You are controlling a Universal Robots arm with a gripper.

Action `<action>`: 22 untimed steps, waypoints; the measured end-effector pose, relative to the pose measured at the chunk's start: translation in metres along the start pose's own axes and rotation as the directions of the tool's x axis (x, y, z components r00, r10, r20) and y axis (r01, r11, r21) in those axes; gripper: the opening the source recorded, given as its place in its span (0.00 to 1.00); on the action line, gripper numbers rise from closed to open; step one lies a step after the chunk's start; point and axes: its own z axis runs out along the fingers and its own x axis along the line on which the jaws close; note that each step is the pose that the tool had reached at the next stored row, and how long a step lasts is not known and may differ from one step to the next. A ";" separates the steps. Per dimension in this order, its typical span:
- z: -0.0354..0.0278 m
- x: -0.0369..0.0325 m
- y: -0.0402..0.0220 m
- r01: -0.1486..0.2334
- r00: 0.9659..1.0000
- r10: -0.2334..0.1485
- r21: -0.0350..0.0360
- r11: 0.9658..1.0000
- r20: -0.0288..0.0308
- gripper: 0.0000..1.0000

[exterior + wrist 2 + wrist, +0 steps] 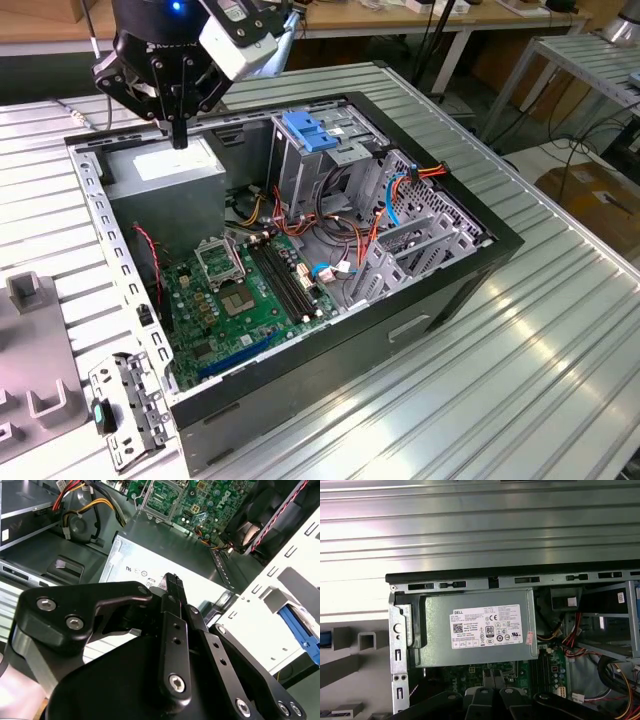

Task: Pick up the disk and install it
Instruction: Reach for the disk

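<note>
The end effector [180, 135] hangs over the power-supply box [165, 172], pointing straight down, its fingers pressed together with nothing between them. The tip is right over the box's white sticker [487, 626]. Touching it or a hair above, I cannot tell. In the second wrist view the black linkages fold in to one narrow tip, with the box's grey top just beyond.

The box sits in a corner of the open computer case [400, 330], which lies on the ribbed metal surface [540, 380]. A perforated metal frame rail [95, 205] hugs the box on its outer side.

On its inner side it is crowded. A bundle of yellow and black cables [250, 205] spills out of the box, and just beyond stands the grey drive cage [325, 175], upright, with its blue latch [305, 130] on top. Down from the box lies the green motherboard [240, 290], and red and orange wires [420, 172] trail past the cage.

Where is the disk? In the first wrist view a sliver of blue [323, 640] shows out on the surface, beyond the box's outer side and beside a grey slotted fixture [365, 641]. Whether that is the disk's rail, I cannot tell.

A loose metal bracket [125, 410] lies on the surface well away from the box, by the case's near corner.
</note>
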 end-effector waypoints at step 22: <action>-0.0003 0.0112 -0.0008 0.000 1.000 0.000 0.000 1.000 0.000 0.11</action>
